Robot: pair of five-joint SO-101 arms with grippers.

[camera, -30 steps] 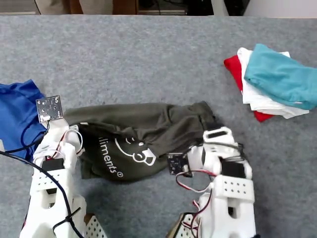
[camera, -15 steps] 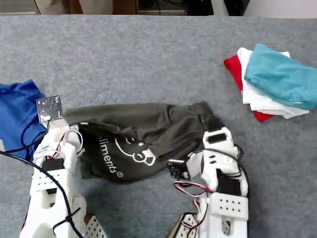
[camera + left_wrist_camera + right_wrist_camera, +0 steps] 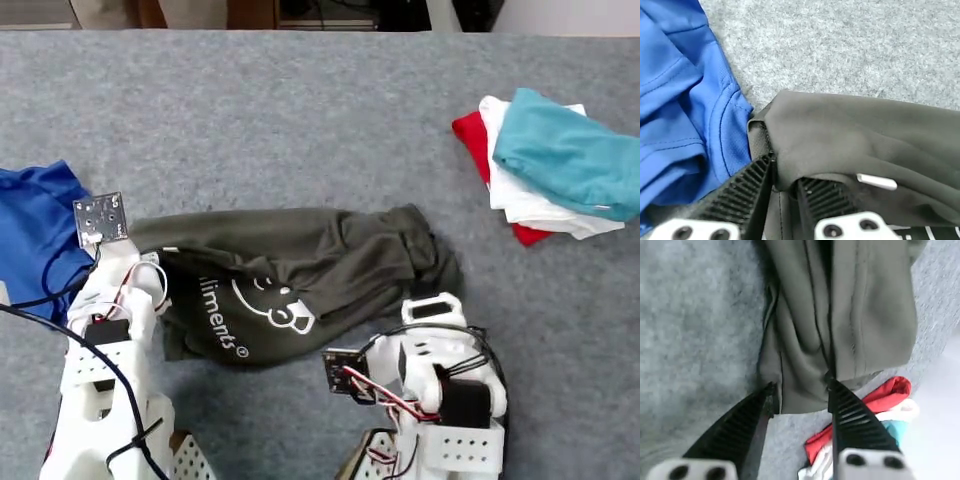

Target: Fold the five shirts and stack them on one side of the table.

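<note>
A dark olive shirt (image 3: 290, 265) with white print lies crumpled across the middle of the grey table. My left gripper (image 3: 785, 175) is shut on a fold of the olive shirt (image 3: 850, 130) at its left end, close to a loose blue shirt (image 3: 35, 235). My right gripper (image 3: 800, 390) stands open just short of the olive shirt's (image 3: 850, 315) right end, nothing between its fingers; in the high view the right gripper (image 3: 432, 305) sits near the front of the table. A stack of folded red (image 3: 472, 135), white (image 3: 520, 205) and teal (image 3: 565, 150) shirts rests at the right.
The blue shirt (image 3: 675, 100) touches the olive one beside my left fingers. Bare grey table (image 3: 300, 120) stretches behind the olive shirt and between it and the stack. The red shirt (image 3: 885, 392) lies beyond the olive shirt's end.
The right arm has drawn back toward the front edge, off the olive shirt's right end, which now lies flat on the table. The left arm has not moved.
</note>
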